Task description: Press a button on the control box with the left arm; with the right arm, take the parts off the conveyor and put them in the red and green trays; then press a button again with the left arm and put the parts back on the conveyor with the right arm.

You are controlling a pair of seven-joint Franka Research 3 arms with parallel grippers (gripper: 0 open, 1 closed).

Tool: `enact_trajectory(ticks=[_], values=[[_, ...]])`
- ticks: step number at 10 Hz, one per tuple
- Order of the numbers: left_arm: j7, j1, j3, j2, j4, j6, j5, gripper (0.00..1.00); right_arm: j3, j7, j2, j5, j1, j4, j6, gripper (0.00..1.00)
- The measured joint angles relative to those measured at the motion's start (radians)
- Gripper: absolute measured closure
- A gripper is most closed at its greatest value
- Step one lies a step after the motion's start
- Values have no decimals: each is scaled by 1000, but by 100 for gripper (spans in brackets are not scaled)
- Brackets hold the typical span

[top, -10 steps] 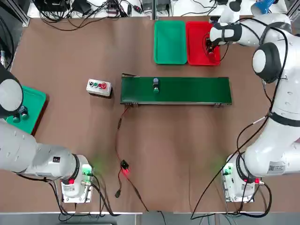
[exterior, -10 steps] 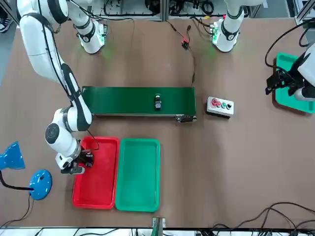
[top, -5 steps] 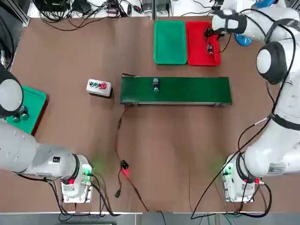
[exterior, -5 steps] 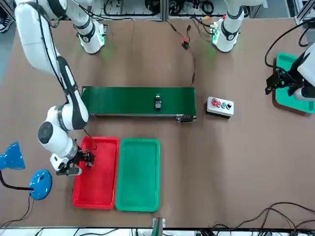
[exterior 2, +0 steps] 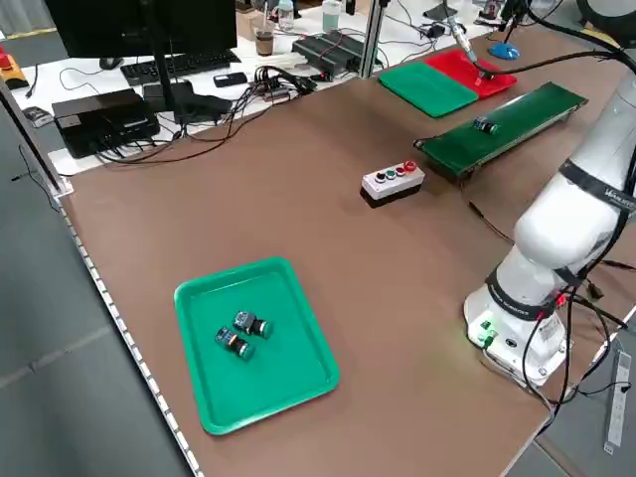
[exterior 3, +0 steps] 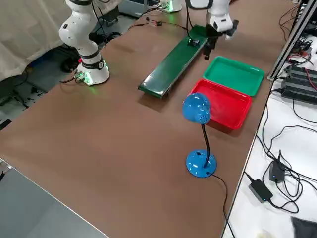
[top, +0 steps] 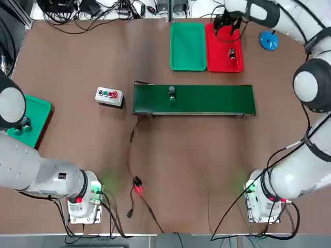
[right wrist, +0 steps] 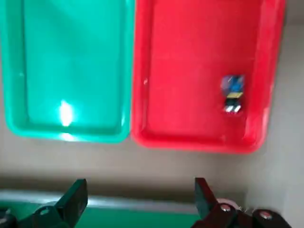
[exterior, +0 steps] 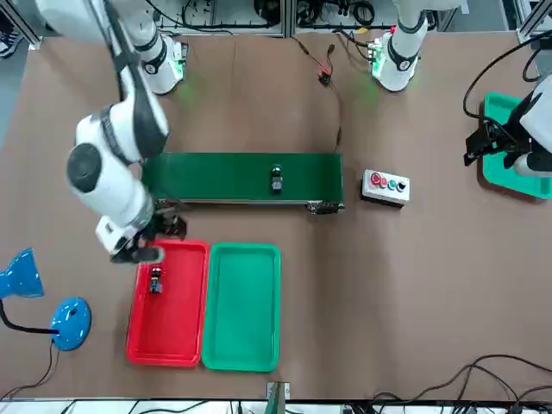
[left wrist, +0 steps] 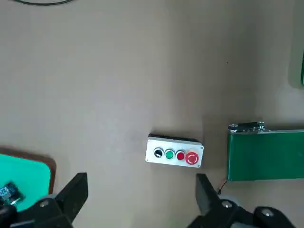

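Brown tabletop (top: 207,155), cables and monitors along the far edge, blue lamp (top: 268,41) just beside the red tray.

Step in hand, as I judge it: sorting off the belt. One part (top: 231,53) lies in the red tray (top: 220,57), near its outer rim, free of any grip. Green tray (top: 187,46) beside it shows nothing inside. Second part (top: 171,93) sits on the conveyor (top: 217,101), toward the end nearest the control box (top: 109,96).

Right gripper (top: 227,23) is raised over the far end of the red tray, fingers spread wide, nothing between them. In the right wrist view its fingers (right wrist: 71,199) frame both trays with the belt edge below; the camera looks straight down. Arm stretched long across the table, elbow high.

Next move, likely: swing across to the belt part, drop over it with fingers straddling, close, lift, then carry to a tray, presumably the green one. Part is small, so centring matters.

Left gripper (left wrist: 142,202) hangs well apart from the box, fingers wide, idle, above the table between the box and another green tray (exterior 2: 256,343) holding two parts.
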Motion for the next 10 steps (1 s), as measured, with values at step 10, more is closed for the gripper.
enact_trajectory(ticks=[10], values=[[0, 1, 0, 1, 0, 0, 0, 0, 1, 546, 15, 4, 376, -118, 203, 0]])
